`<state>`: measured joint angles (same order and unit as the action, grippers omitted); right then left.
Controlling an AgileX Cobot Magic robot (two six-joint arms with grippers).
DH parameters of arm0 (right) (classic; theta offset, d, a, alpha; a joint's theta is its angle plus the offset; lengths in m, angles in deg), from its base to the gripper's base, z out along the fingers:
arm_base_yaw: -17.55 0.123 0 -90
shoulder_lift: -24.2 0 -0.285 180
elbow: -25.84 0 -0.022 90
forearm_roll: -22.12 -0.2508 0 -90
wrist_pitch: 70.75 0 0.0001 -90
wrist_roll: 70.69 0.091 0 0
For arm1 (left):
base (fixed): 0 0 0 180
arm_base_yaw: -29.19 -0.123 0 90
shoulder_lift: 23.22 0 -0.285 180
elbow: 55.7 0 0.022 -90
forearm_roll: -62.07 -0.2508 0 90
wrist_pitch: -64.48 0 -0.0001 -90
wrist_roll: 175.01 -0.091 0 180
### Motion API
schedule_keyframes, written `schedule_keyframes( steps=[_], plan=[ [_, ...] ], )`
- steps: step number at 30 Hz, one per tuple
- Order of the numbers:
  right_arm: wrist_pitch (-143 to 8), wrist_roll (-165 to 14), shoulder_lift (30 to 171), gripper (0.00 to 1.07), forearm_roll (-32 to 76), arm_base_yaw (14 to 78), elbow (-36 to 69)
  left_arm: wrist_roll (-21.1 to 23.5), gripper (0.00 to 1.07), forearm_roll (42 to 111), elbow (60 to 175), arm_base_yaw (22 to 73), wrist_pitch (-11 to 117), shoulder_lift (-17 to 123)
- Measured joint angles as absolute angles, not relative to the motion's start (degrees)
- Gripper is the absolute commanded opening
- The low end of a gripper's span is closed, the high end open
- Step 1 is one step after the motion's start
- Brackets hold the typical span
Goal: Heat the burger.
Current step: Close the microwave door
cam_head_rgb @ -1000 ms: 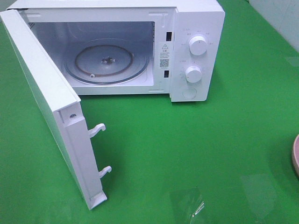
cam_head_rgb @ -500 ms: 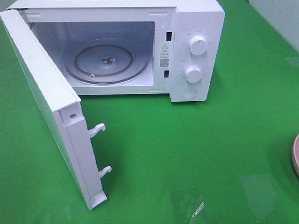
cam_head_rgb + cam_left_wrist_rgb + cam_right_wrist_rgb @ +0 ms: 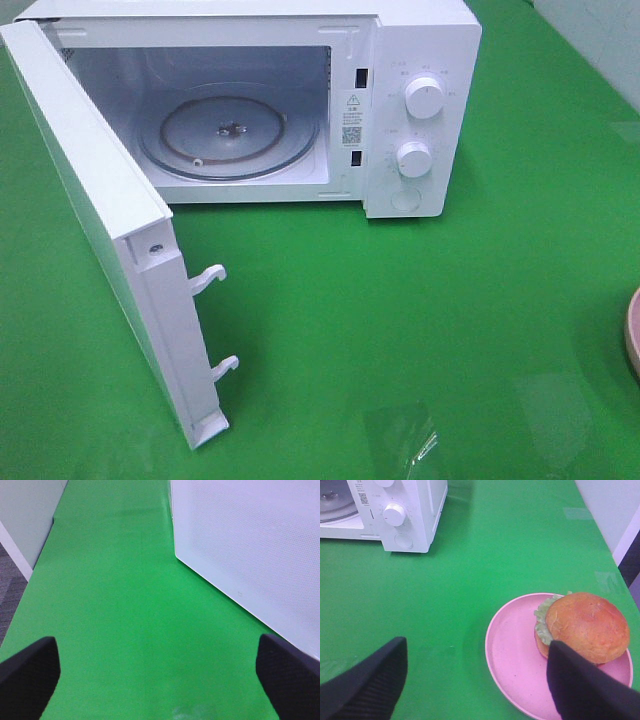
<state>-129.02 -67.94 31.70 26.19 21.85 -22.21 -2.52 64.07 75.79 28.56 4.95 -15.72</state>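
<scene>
No movement; illegible warning label (image 3: 352,103) on microwave (image 3: 420,60).

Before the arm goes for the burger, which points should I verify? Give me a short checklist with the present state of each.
1. Microwave door swung fully open: ok.
2. Glass turntable inside the microwave free of other items: ok.
3. Burger on the pink plate, bun on top and upright: ok.
4. Right gripper open, wide enough for the burger: open, ok; wide enough, cannot tell.
5. Right gripper lined up over the burger: not ok, the burger sits beside one finger, not between the two.
6. Left gripper open, holding nothing, away from the path to the microwave: ok.
</scene>
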Motion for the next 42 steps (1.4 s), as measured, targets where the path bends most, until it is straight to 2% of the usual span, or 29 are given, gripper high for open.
schedule_keyframes(
  steps=[6, 11, 12, 15, 16, 17, 18, 19, 20, 21, 22, 23, 24, 25, 33, 35, 37, 40, 41, 42],
  plan=[
    [-129.02, -67.94, 31.7, 0.76, 26.19, 21.85, -22.21, -2.52, 1.0, 64.02, 75.79, 28.56, 4.95, -15.72],
    [-129.02, -67.94, 31.7, 0.76, 26.19, 21.85, -22.21, -2.52, 0.95, 63.67, 76.71, 28.56, 7.47, -14.23],
    [-129.02, -67.94, 31.7, 0.76, 26.19, 21.85, -22.21, -2.52, 0.87, 63.62, 76.94, 28.56, 10.17, -12.4],
    [-129.02, -67.94, 31.7, 0.76, 26.19, 21.85, -22.21, -2.52, 0.84, 63.62, 76.94, 28.56, 11.83, -11.42],
    [-129.02, -67.94, 31.7, 0.76, 26.19, 21.85, -22.21, -2.52, 0.75, 63.62, 76.94, 28.56, 14.69, -9.36],
    [-129.02, -67.94, 31.7, 0.76, 26.19, 21.85, -22.21, -2.52, 0.59, 63.56, 76.94, 28.56, 17.73, -7.12],
    [-129.02, -67.94, 31.7, 0.76, 26.19, 21.85, -22.21, -2.52, 0.59, 63.56, 76.94, 28.56, 17.73, -7.12],
    [-129.02, -67.94, 31.7, 0.76, 26.19, 21.85, -22.21, -2.52, 0.43, 63.56, 76.94, 28.56, 20.25, -4.55],
    [-129.02, -67.94, 31.7, 0.76, 26.19, 21.85, -22.21, -2.52, 0.43, 63.56, 76.94, 28.56, 20.25, -4.55],
    [-129.02, -67.94, 31.7, 0.76, 26.19, 21.85, -22.21, -2.52, 0.24, 63.56, 76.94, 28.56, 22.08, -2.2],
    [-129.02, -67.94, 31.7, 0.76, 26.19, 21.85, -22.21, -2.52, 0.24, 63.56, 76.94, 28.56, 22.08, -2.2],
    [-129.02, -67.94, 31.7, 0.76, 26.19, 21.85, -22.21, -2.52, 0.05, 63.56, 76.82, 28.56, 24.38, 0.27],
    [-129.02, -67.94, 31.7, 0.76, 26.19, 21.85, -22.21, -2.52, 0.05, 63.56, 76.82, 28.56, 24.38, 0.27],
    [-129.02, -67.94, 31.7, 0.76, 26.19, 21.85, -22.21, -2.52, 0.0, 63.56, 76.31, 28.56, 26.78, 2.62],
    [-129.02, -67.94, 31.7, 0.76, 26.19, 21.85, -22.21, -2.52, 0.0, 63.5, 73.5, 28.56, 37.32, 11.21],
    [-129.02, -67.94, 31.7, 0.76, 26.19, 21.85, -22.21, -2.52, 0.0, 63.5, 72.35, 28.56, 41.79, 13.44],
    [-129.02, -67.94, 31.7, 0.76, 26.19, 21.85, -22.21, -2.52, 0.0, 63.5, 68.57, 28.56, 54.11, 16.94],
    [-129.02, -67.94, 31.7, 0.76, 26.19, 21.85, -22.21, -2.52, 0.0, 63.5, 67.54, 28.56, 57.49, 17.74],
    [-129.02, -67.94, 31.7, 0.76, 26.19, 21.85, -22.21, -2.52, 0.0, 63.5, 64.9, 28.56, 64.48, 19.35],
    [-129.02, -67.94, 31.7, 0.76, 26.19, 21.85, -22.21, -2.52, 0.0, 63.5, 64.9, 28.56, 64.48, 19.35]
  ],
)
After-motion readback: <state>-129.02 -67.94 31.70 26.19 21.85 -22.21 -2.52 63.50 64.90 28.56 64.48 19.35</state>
